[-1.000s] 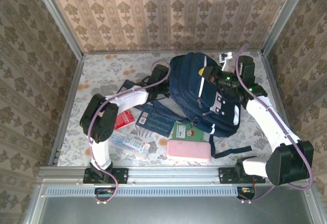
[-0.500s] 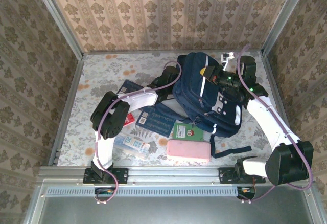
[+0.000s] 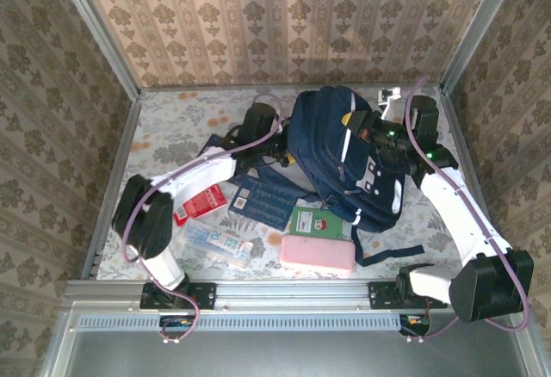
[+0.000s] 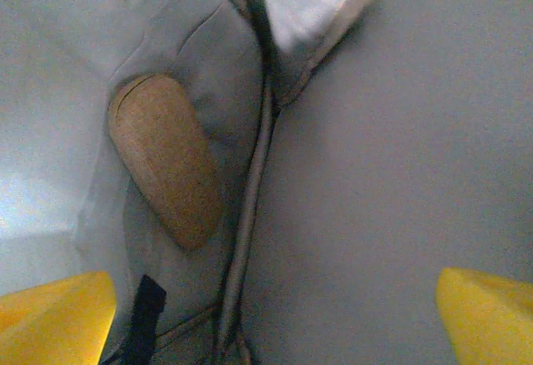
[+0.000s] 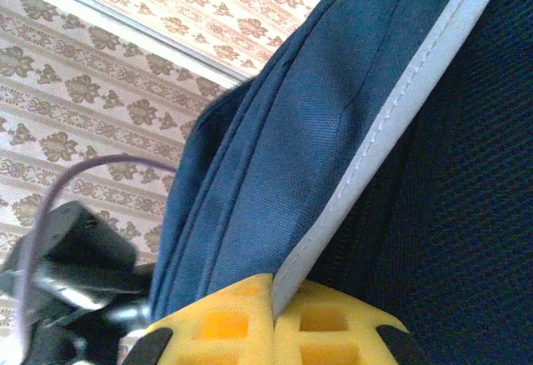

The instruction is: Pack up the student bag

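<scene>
The student bag [image 3: 340, 162], navy with white stripes, lies at the back right of the table. My right gripper [image 3: 358, 124] is at its top edge. In the right wrist view its yellow fingers [image 5: 241, 327] are shut on the bag's white stripe [image 5: 400, 107]. My left gripper [image 3: 281, 145] is at the bag's left side. Its yellow fingertips [image 4: 50, 315] stand wide apart with nothing between them, facing pale grey fabric [image 4: 391, 173] with a seam and a brown oval patch [image 4: 166, 161].
In front of the bag lie a blue notebook [image 3: 263, 200], a green book [image 3: 312, 220], a pink case [image 3: 317, 254], a red packet [image 3: 197, 202] and a white-blue pack [image 3: 220, 241]. A dark strap [image 3: 392, 255] trails at the right. Patterned walls close in three sides.
My left gripper has opened and its arm has swung, with the elbow now further left. The right gripper has kept its hold, and the bag has shifted slightly.
</scene>
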You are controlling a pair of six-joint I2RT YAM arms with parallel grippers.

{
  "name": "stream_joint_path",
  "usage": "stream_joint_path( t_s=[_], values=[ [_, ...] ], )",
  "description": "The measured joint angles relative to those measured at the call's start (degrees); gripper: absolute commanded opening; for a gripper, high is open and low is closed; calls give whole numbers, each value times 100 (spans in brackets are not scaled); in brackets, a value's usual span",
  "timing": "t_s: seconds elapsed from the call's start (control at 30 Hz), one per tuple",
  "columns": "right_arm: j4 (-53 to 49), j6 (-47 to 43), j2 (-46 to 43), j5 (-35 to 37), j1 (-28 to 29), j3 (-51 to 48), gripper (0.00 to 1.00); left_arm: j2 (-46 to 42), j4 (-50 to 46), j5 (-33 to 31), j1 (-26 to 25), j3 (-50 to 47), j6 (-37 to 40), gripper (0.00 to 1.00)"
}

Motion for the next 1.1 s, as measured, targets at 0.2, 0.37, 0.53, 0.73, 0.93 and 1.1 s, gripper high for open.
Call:
stream_joint_path(
  t_s=[0.2, 0.37, 0.53, 0.73, 0.93, 1.1],
  values=[
    [-7, -11, -122, -15, 7, -7, 0, -1309, -638, -566, 264, -1032, 584, 100],
    [-9, -13, -125, 70, -11, -72, 0, -2232, -1080, -914, 691, -1773, 881, 100],
    [-103, -57, -120, 262, -66, -122, 0, -2699, -1499, -949, 715, -1893, 1419, 100],
    [-350, -286, 79, 483, -66, -55, 0, -2798, -2697, -1322, -101, -1309, 3379, 100],
    [-697, -472, 251, 627, -107, 251, 0, -2380, -3711, -1971, -1690, -680, 5466, 100],
    [-798, -483, 251, 634, -354, 326, 0, -1438, -4089, -2500, -2999, -837, 6944, 100]
  ],
)
